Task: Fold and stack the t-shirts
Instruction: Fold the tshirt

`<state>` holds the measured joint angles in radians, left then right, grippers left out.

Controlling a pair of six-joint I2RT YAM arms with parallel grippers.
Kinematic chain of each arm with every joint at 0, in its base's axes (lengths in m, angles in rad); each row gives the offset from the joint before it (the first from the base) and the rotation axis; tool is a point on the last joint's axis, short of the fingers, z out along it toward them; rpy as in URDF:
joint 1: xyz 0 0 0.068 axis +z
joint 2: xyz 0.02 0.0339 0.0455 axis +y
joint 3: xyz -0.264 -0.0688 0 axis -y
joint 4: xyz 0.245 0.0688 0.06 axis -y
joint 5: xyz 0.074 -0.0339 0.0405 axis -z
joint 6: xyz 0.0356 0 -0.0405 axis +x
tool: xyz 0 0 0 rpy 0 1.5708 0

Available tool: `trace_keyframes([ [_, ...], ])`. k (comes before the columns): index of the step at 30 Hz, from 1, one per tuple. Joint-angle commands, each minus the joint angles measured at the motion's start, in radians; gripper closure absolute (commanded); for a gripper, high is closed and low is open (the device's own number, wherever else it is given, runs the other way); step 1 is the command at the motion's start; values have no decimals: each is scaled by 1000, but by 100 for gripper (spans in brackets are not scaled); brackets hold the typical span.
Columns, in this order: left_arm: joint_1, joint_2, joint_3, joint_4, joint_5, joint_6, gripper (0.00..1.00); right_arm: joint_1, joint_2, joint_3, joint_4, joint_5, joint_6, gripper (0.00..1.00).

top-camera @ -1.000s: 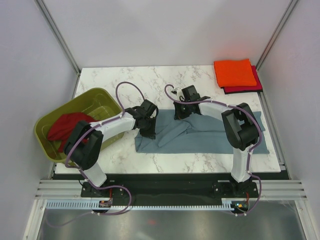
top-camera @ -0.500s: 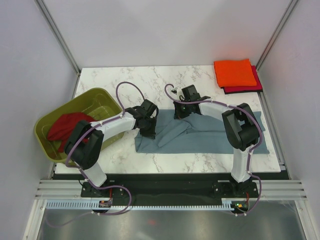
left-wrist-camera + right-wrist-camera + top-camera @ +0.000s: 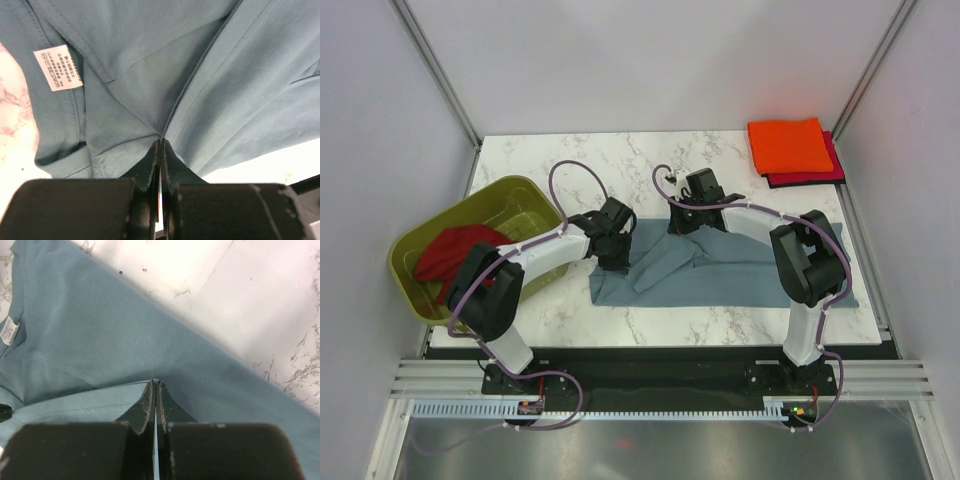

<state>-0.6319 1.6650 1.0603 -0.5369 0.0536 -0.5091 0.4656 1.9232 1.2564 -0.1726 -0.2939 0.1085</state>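
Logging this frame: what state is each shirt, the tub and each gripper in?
blue-grey t-shirt: spread on the table, rumpled, not folded up.
orange t-shirt: folded, top of the far right stack.
magenta-red t-shirt: folded, under the orange one.
dark red t-shirt: crumpled, in the tub.
olive-green tub: upright, holding one shirt.
left gripper: shut on the blue-grey t-shirt.
right gripper: shut on the blue-grey t-shirt.

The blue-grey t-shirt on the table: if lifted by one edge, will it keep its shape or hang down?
Probably it hangs limp: the blue-grey t-shirt lies in soft wrinkles. It likely drapes from each pinch, since the left pincer and right pincer are shut on thin bunched cloth. It seems light, and may slide on the smooth marble table.
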Motion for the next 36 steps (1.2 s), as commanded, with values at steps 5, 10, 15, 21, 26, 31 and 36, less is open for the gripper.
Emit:
trace_keyframes([
  [5, -3, -39, 55, -1, -51, 14, 98, 1, -38, -28, 51, 18, 11, 100],
  [10, -2, -27, 70, -17, -112, 18, 98, 1, -38, -31, 61, 27, 17, 100],
  [15, 3, 12, 95, -32, -172, 23, 98, 2, -47, -48, 85, 42, 25, 100],
  [21, 11, 70, 135, -32, -172, 46, 98, 2, -33, -74, 119, 76, 45, 100],
  [26, 11, 87, 159, -72, -225, 53, 73, 1, -78, -100, 130, 102, 75, 87],
  [31, 12, 42, 259, -124, -322, 70, 70, -1, -186, -60, 56, 194, 117, 68],
  [36, 21, 145, 355, -146, -294, 84, 74, -1, -280, -51, -10, 265, 163, 60],
])
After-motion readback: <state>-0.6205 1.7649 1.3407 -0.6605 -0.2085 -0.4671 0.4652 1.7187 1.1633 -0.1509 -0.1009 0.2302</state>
